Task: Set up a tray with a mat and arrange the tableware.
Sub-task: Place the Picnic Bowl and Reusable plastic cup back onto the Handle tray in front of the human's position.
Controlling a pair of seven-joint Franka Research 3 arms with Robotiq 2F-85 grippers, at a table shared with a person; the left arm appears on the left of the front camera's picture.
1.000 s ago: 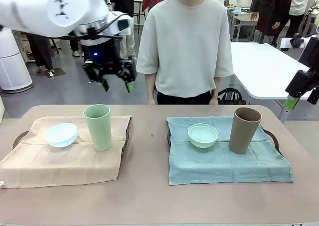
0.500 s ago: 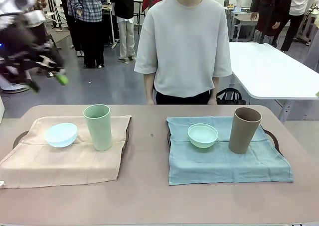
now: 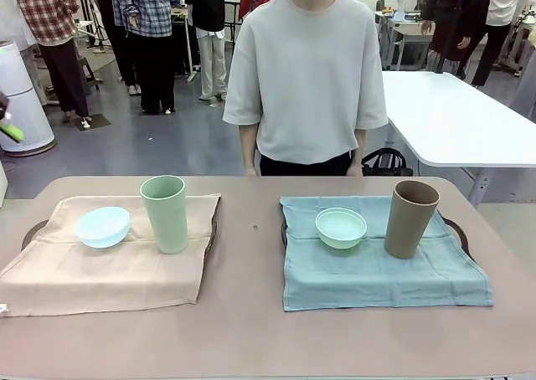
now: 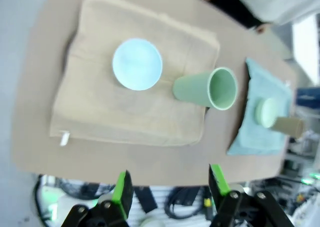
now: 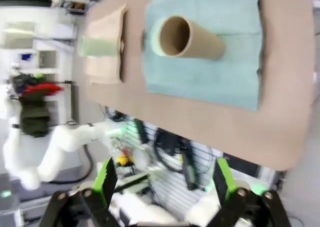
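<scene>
On the left, a beige mat [image 3: 109, 267] covers a tray [image 3: 32, 229] and carries a pale blue bowl [image 3: 103, 226] and an upright light green cup [image 3: 165, 213]. The teal mat [image 3: 381, 271] on the right tray [image 3: 459, 231] holds a mint green bowl [image 3: 341, 227] and a tan-brown cup [image 3: 409, 218]. My left gripper [image 4: 170, 184] hangs open and empty high at the front view's far left edge, off to the side of the blue bowl [image 4: 137, 64] and green cup [image 4: 207, 88]. My right gripper [image 5: 164, 182] is also open and empty, high off the right end, looking down at the tan-brown cup [image 5: 187, 38].
A person in a pale grey T-shirt [image 3: 306, 70] stands at the far side of the table, arms down. Bare brown tabletop [image 3: 251, 229] runs between the two trays and along the near edge. A white table [image 3: 452, 116] stands behind on the right.
My left arm has swung from above the green cup away to the left, nearly out of the front view. The right arm has left the front view's right edge. The tableware has not moved.
</scene>
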